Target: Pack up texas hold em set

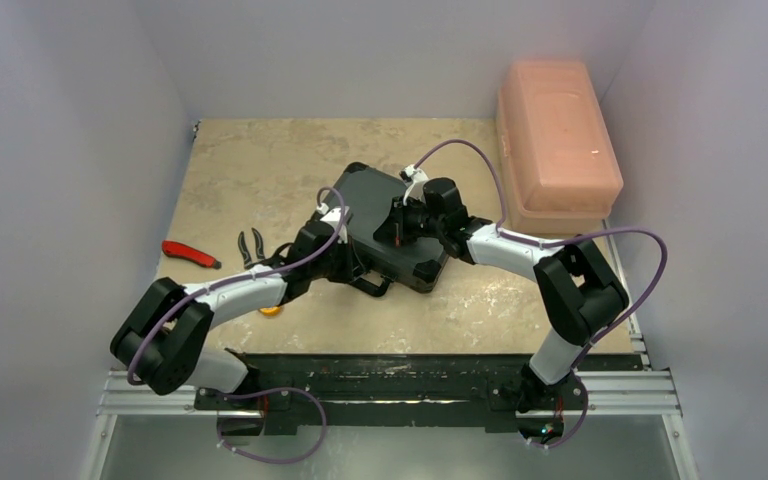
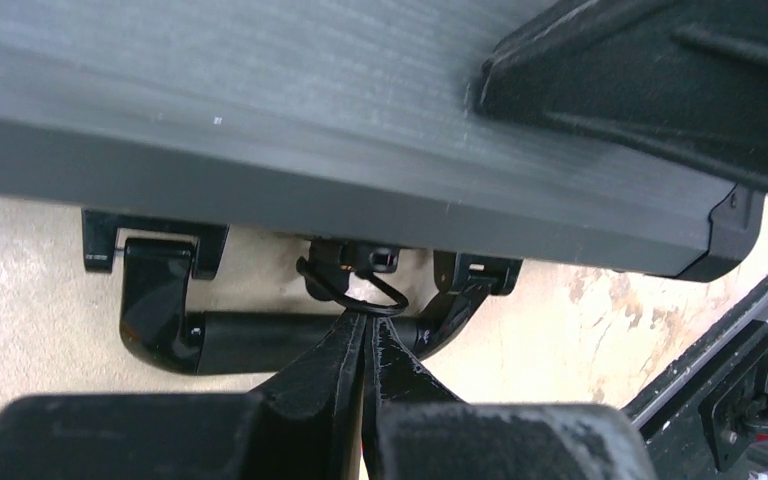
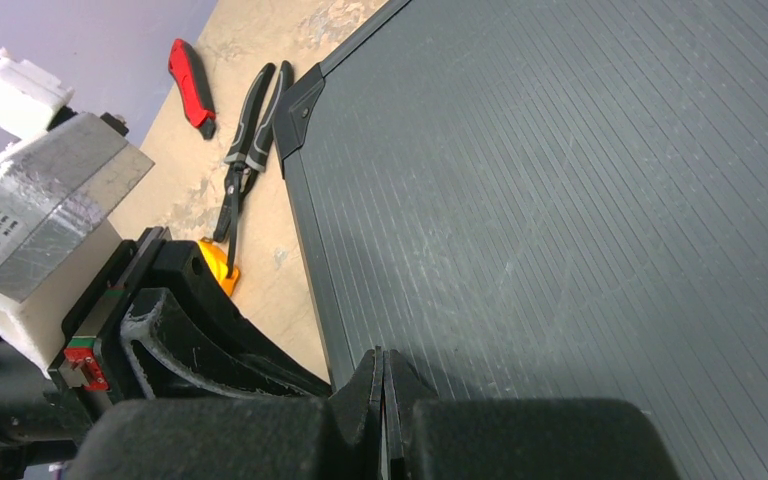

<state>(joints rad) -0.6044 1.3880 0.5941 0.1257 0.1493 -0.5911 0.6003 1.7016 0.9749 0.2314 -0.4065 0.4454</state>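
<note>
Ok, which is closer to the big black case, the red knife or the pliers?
The black pliers with grey-striped handles, lying beside a corner of the black ribbed hard case. The red utility knife lies beyond them.

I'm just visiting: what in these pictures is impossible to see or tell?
Inside the black case: closed lid hides the contents, every view.
Orange object: top view, mostly under the left arm; too little shows to name it.
Latch: left wrist view, shadowed under the case edge; fastened or not, unclear.
Pink box: top view, opaque lid hides its contents.
</note>
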